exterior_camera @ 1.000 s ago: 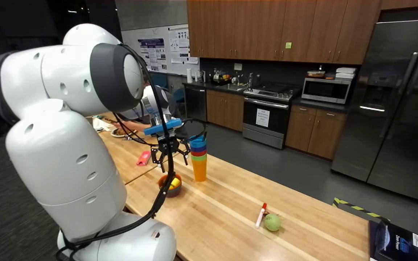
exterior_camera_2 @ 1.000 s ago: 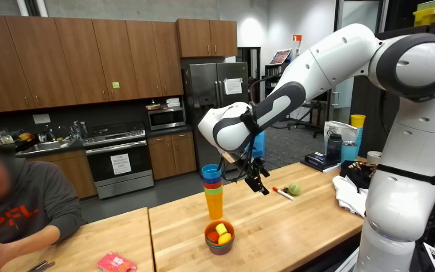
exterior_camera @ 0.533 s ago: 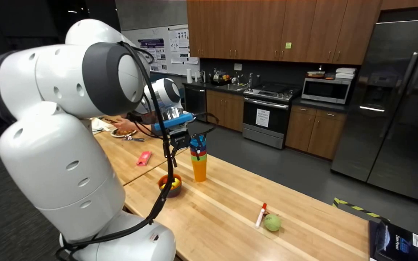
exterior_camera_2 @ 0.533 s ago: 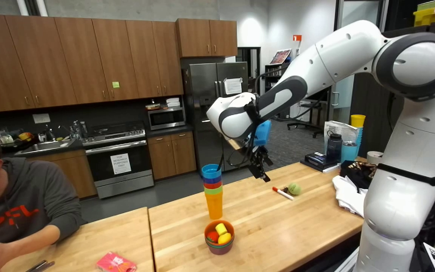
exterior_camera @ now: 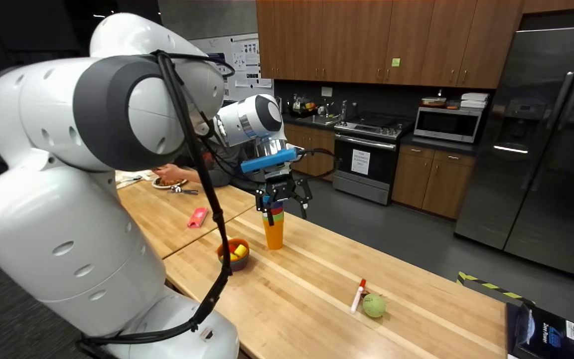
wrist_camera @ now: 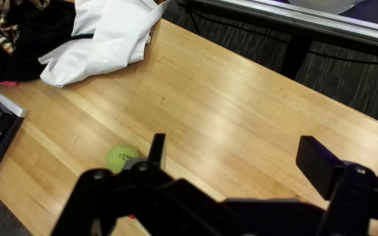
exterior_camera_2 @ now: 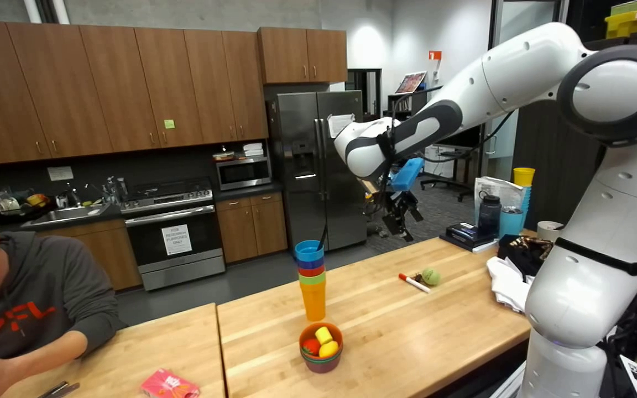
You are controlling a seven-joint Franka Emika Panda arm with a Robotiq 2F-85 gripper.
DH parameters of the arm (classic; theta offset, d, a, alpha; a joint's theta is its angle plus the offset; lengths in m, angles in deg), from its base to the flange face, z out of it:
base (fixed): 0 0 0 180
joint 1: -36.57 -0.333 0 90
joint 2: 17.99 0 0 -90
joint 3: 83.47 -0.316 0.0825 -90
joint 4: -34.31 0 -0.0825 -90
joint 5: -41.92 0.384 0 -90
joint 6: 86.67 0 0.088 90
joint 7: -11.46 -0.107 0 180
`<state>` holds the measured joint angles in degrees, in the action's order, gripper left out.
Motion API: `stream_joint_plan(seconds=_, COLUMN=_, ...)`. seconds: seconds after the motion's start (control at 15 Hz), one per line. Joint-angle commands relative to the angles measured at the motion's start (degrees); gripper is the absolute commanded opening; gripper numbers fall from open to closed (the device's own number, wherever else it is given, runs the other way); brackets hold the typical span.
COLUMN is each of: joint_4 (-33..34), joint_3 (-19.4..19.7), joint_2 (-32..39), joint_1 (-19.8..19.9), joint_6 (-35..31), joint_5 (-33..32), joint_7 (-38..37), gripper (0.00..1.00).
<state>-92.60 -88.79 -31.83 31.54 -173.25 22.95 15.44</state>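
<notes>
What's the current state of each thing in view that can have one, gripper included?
gripper, open, holding nothing
cup stack, upright, nested
bowls, nested, upright, holding red and yellow pieces
marker, capped, lying flat
green ball, resting beside the marker
white cloth, crumpled
dark bottle, upright, lid on
microwave, door shut
oven, door shut
cooktop, cannot tell if on
fridge, doors shut
upper cupboards, doors shut

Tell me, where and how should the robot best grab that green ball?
Probably grip the green ball around its widest part, coming from straight above: it's round, nothing covers its top, and the red-capped marker lies close on one side.
</notes>
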Motion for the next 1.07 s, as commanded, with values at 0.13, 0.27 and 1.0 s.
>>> stream_joint_plan(seconds=0.13, joint_4=6.68, joint_3=4.57, joint_2=3.23, joint_1=4.11, joint_6=1.69, joint_5=1.75, joint_7=-0.79, gripper=1.0)
stream_joint_plan(seconds=0.27, joint_4=9.93, joint_3=6.22, joint_2=5.29, joint_1=5.28, joint_6=-0.05, joint_5=3.38, joint_7=-0.35, gripper=1.0)
stream_joint_plan(seconds=1.0, joint_4=29.16, joint_3=6.3, joint_2=23.62, joint_1=5.62, joint_6=13.04, joint_5=-0.3, joint_7=3.62, gripper=1.0)
